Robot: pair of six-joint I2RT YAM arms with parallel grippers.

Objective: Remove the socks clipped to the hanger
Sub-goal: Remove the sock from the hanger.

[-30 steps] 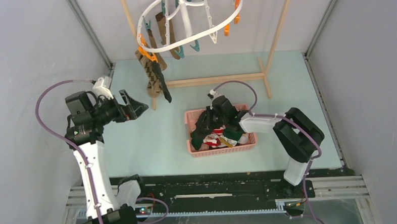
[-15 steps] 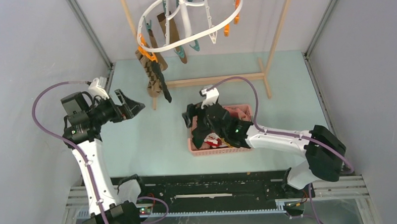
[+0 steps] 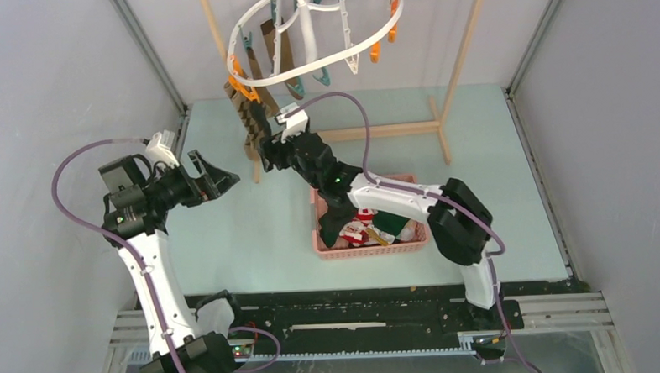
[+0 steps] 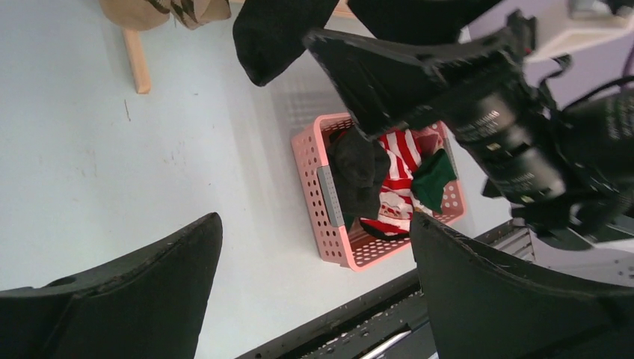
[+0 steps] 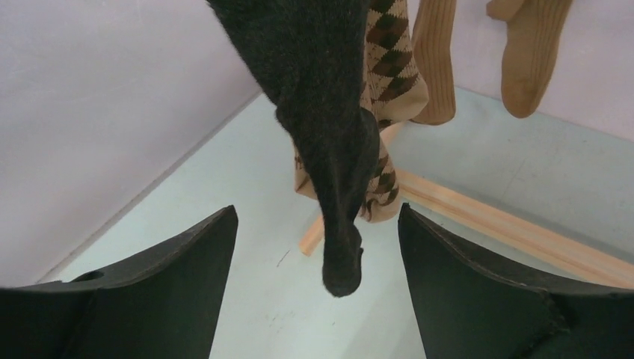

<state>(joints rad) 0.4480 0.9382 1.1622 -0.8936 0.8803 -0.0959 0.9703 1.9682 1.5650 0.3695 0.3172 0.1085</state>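
Observation:
The white oval hanger [image 3: 338,58] hangs at the back with teal and orange pins. Clipped to its left side are a black sock [image 5: 329,134], an argyle sock [image 5: 389,67] and tan-brown socks [image 5: 437,67]. My right gripper [image 3: 268,151] is raised to them and stands open [image 5: 318,208]. The black sock's toe dangles between its fingers without being pinched. My left gripper [image 3: 217,176] hovers open over the table at the left [image 4: 315,217], holding nothing. Other socks lie in the pink basket [image 3: 367,250]: red-and-white striped [image 4: 400,161], dark green [image 4: 434,176] and black [image 4: 359,176].
The light wooden rack frame [image 3: 375,131] runs across the table behind the basket, its uprights rising on both sides of the hanger. Grey walls close in the left, right and back. The right arm [image 4: 486,120] stretches above the basket [image 4: 306,161].
My right gripper has opened over the basket, then swung up and to the left until it reached the hanging black sock. The left arm has barely shifted.

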